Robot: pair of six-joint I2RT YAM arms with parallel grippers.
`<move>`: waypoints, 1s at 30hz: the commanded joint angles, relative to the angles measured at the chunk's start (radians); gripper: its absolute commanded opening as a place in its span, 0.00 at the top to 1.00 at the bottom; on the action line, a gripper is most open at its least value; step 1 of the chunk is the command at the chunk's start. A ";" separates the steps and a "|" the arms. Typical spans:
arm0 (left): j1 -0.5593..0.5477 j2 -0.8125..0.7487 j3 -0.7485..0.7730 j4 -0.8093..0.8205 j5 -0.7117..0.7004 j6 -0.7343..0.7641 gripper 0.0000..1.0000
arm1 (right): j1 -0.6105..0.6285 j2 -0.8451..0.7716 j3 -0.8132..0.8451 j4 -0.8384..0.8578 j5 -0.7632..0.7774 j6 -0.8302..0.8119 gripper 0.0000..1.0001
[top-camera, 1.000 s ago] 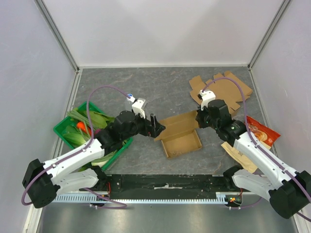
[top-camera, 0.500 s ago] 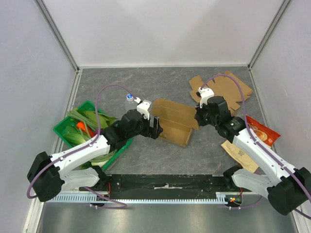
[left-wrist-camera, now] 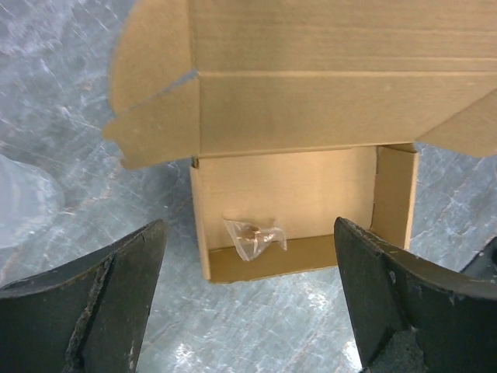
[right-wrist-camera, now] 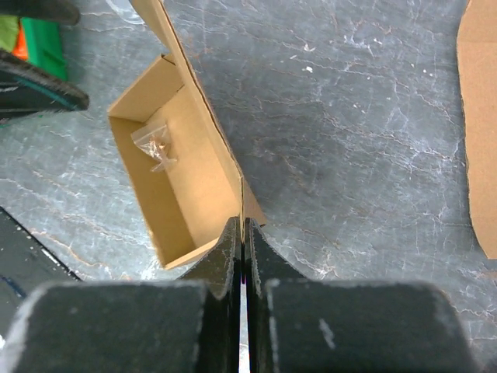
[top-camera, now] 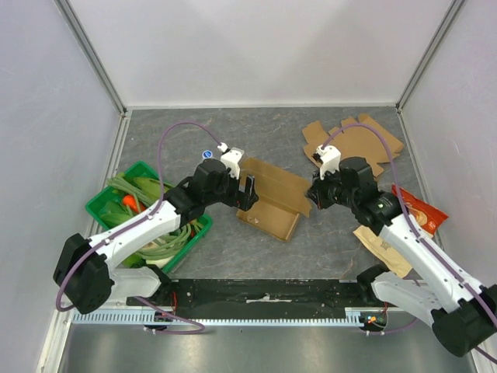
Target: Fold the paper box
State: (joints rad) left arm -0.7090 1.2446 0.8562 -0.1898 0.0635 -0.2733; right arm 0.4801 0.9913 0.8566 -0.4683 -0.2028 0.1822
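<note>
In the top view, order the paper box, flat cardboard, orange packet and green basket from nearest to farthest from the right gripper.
1. paper box, pinched in the right gripper
2. flat cardboard, farther back
3. orange packet, to its right
4. green basket, far left

left arm (top-camera: 128, 237) / right arm (top-camera: 411, 249): white links, black joints | cables (top-camera: 161, 155): purple | left tool (left-wrist-camera: 248, 233): black fingers

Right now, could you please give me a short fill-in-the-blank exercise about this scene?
The right gripper is ____ on a wall of the cardboard box.
The left gripper is ____ and holds nothing.
A small plastic bag lies ____ the box.
The basket of vegetables is ____ in colour.
Missing words: shut; open; inside; green.
</note>
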 commanded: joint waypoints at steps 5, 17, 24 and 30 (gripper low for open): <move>0.000 -0.094 -0.006 0.021 -0.108 0.204 0.02 | -0.003 -0.106 -0.007 -0.061 -0.082 -0.010 1.00; 0.131 0.022 0.202 -0.143 0.332 0.387 0.05 | -0.005 -0.126 -0.002 -0.093 -0.147 -0.015 1.00; 0.131 0.091 0.234 -0.023 0.309 0.387 0.09 | -0.003 -0.057 0.030 -0.144 0.065 0.039 0.62; 0.131 0.062 0.196 0.033 0.380 0.361 0.11 | -0.005 -0.071 -0.050 -0.027 0.115 0.128 0.41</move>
State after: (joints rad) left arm -0.5789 1.3415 1.0641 -0.2344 0.3622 0.0673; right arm 0.4793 0.9413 0.8402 -0.5758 -0.1551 0.2386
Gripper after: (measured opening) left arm 0.901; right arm 0.544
